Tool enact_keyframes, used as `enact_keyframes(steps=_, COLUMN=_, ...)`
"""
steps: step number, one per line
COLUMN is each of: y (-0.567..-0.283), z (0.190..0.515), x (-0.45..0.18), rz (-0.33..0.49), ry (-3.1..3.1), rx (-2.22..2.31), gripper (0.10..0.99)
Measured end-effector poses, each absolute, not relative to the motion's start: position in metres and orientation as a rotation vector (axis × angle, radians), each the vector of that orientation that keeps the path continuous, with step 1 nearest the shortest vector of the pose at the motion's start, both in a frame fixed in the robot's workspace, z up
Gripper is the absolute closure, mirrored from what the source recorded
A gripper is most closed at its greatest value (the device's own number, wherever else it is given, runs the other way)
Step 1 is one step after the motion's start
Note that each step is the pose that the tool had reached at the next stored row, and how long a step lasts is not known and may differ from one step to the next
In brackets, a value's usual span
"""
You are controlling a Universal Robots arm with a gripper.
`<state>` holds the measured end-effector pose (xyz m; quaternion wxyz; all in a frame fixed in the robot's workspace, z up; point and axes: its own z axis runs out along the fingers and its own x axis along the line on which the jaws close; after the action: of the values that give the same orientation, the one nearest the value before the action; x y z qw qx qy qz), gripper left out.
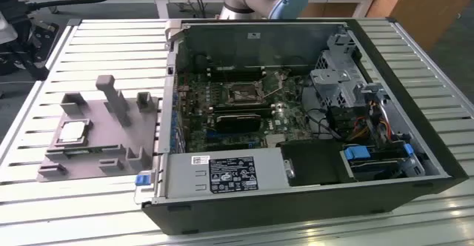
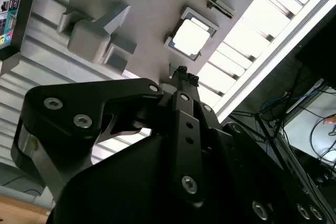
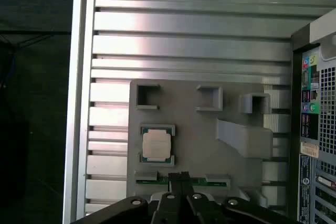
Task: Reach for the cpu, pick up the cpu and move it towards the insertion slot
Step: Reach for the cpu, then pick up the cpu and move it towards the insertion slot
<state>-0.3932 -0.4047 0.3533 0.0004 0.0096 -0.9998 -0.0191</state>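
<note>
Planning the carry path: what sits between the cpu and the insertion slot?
In the exterior view, the grey fixture's upright posts and the computer case's side wall stand between the cpu and the insertion slot.

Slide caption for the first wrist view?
Shut tool poised near the grey fixture, cpu resting in its square pocket, not yet grasped.

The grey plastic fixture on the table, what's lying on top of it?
The cpu lies flat on the grey plastic fixture, uncovered. A narrow green memory stick lies along one edge; in the first wrist view the gripper covers its middle.
</note>
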Motion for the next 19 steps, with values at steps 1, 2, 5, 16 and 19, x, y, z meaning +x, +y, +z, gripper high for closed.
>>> enact_keyframes(steps=1, y=-0.405, z=0.353, x=-0.393, rz=-0.06, ry=-3.14, rx=0.03, gripper=0.98)
enact_keyframes(steps=2, y=-0.405, z=0.353, x=-0.393, rz=-0.06, ry=-3.14, rx=0.03, gripper=0.98)
enact_keyframes(steps=5, y=-0.405, z=0.353, x=-0.393, rz=-0.06, ry=-3.14, rx=0.03, gripper=0.98)
enact_keyframes(steps=16, y=-0.405, z=0.353, x=-0.4, rz=-0.06, ry=-3.14, rx=0.03, gripper=0.98)
enact_keyframes(steps=19, y=-0.405, z=0.352, x=-0.405, rz=-0.06, ry=-3.14, rx=0.03, gripper=0.98)
